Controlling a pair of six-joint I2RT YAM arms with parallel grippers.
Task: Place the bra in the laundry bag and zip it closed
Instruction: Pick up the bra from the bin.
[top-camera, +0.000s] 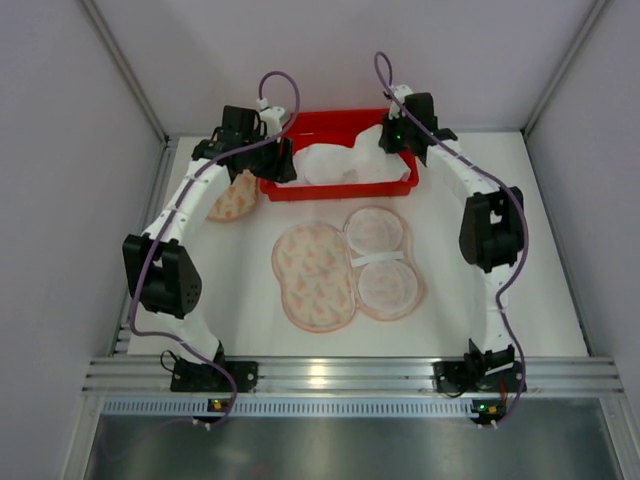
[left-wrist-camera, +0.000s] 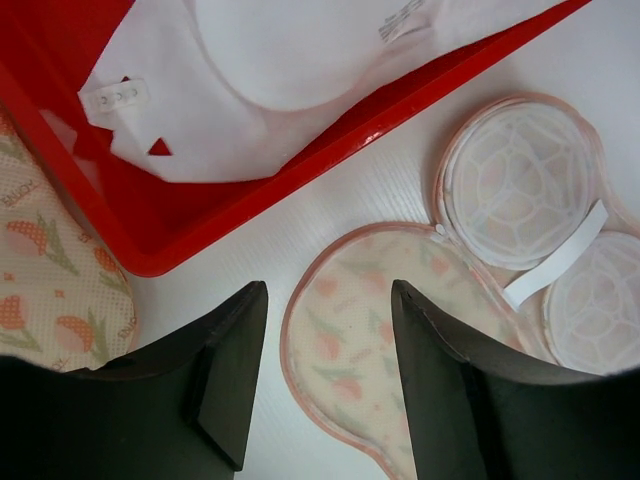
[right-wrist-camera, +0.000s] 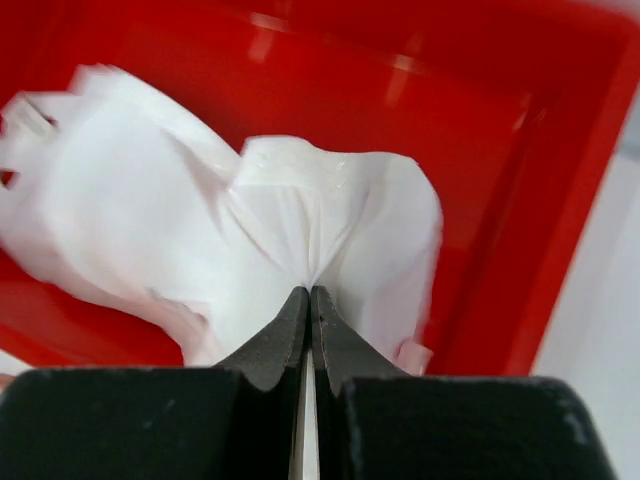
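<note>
The white bra (top-camera: 335, 163) lies crumpled in the red tray (top-camera: 340, 188) at the back of the table. My right gripper (right-wrist-camera: 310, 290) is shut on a pinched fold of the bra (right-wrist-camera: 150, 200), whose fabric gathers into the closed fingertips. The floral laundry bag (top-camera: 315, 275) lies unzipped and spread flat in the middle of the table, its mesh cup half (top-camera: 385, 265) on the right. My left gripper (left-wrist-camera: 328, 290) hangs open over the table just in front of the tray's left end, above the edge of the bag (left-wrist-camera: 350, 330), with nothing between its fingers.
A second floral piece (top-camera: 233, 197) lies against the tray's left end, by the left arm. The tray's red walls (right-wrist-camera: 480, 150) are lower than the right gripper. White side walls enclose the table.
</note>
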